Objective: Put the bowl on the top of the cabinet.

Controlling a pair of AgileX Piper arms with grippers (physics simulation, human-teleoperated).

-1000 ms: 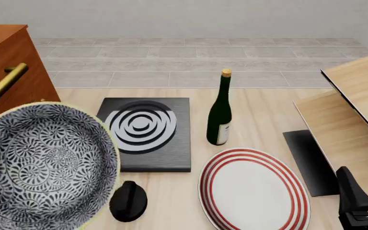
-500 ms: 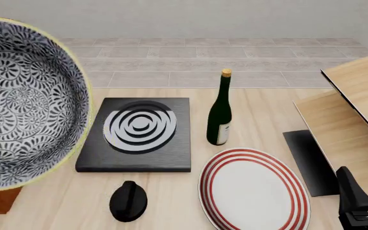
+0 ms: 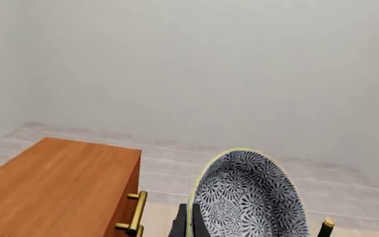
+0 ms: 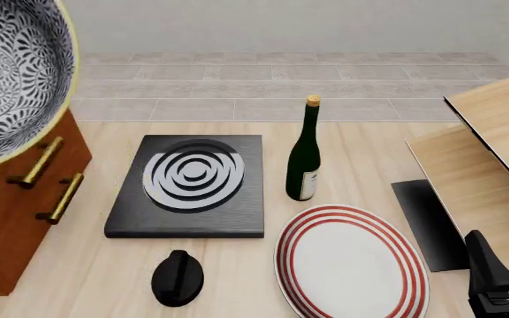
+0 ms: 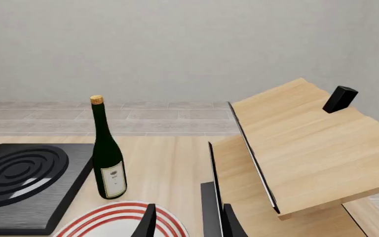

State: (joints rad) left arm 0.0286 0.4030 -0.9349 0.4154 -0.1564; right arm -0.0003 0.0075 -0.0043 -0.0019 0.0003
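Note:
The bowl (image 4: 11,73), navy-and-white swirled with a pale rim, hangs high at the far left, tilted on edge and cut off by the picture's border. It is above the reddish-brown cabinet (image 4: 11,218), whose brass handles face right. In the left wrist view my left gripper (image 3: 188,222) is shut on the rim of the bowl (image 3: 248,197), beside and above the flat top of the cabinet (image 3: 57,182). The front view hides that gripper behind the bowl. My right gripper (image 4: 493,281) rests low at the front right, and its fingers (image 5: 150,222) stand open to the right of the plate.
A black hob slab with white rings (image 4: 193,182) lies mid-table, with a green wine bottle (image 4: 305,152) to its right. A red-ringed white plate (image 4: 352,262) and a black knob-like object (image 4: 177,278) are near the front. Slanted pale boards (image 4: 493,165) fill the right side.
The bowl has kept rising and moved to the upper left of the front view, uncovering the cabinet's front and handles. The right arm has stayed still.

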